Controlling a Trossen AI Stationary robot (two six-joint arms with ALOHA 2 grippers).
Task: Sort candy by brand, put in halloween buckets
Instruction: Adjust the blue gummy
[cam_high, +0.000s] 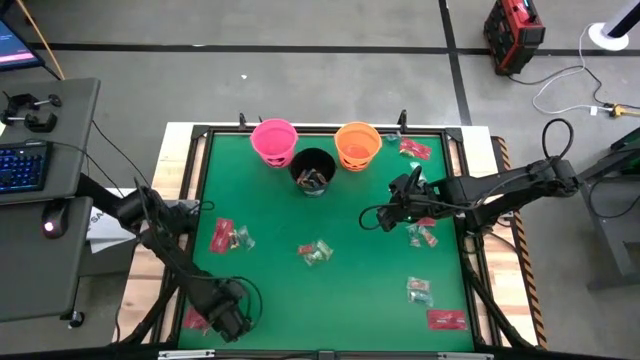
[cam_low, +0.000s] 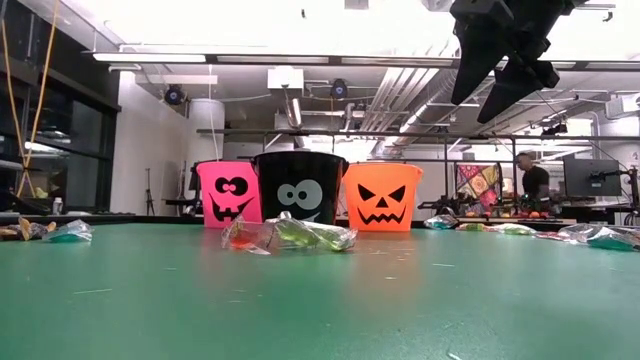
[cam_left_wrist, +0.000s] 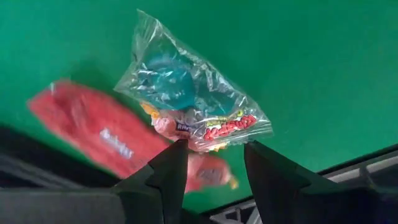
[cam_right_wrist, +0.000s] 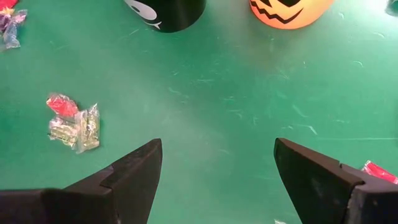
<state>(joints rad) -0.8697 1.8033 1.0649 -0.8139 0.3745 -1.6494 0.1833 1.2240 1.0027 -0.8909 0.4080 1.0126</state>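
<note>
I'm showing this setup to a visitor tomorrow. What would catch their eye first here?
Three Halloween buckets stand in a row at the far edge of the green table: the pink bucket, the black bucket slightly forward, and the orange bucket. Wrapped candy lies scattered in small clumps, such as the candy clump mid-table. The right gripper hangs open above the table's right half, while the left gripper moves at the near left corner with a clear candy bag in its grip.
</note>
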